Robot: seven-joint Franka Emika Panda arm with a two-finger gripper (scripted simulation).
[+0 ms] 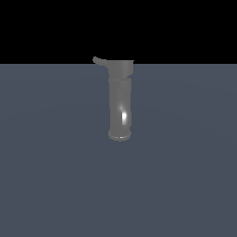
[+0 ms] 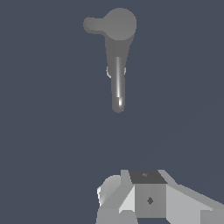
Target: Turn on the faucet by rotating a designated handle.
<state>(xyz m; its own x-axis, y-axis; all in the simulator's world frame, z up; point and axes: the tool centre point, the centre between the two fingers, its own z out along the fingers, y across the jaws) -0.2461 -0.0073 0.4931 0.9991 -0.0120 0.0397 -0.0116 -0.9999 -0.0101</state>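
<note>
The faucet [image 1: 120,102] is a glossy grey tube standing on the blue-grey floor. Its wider collar is at the top and its rimmed base at the bottom. The handle [image 1: 98,60], a short curved lever, juts from the collar toward the exterior view's left. In the wrist view the faucet [image 2: 118,65] is seen from above, with the handle [image 2: 92,25] sticking out sideways from the round collar top. The gripper fingers show at the bottom of the wrist view, and nothing touches the faucet or the handle.
A blocky white and grey part of the robot [image 2: 148,197] fills the edge of the wrist view, well away from the faucet. The flat blue-grey floor [image 1: 55,162] surrounds the faucet on all sides.
</note>
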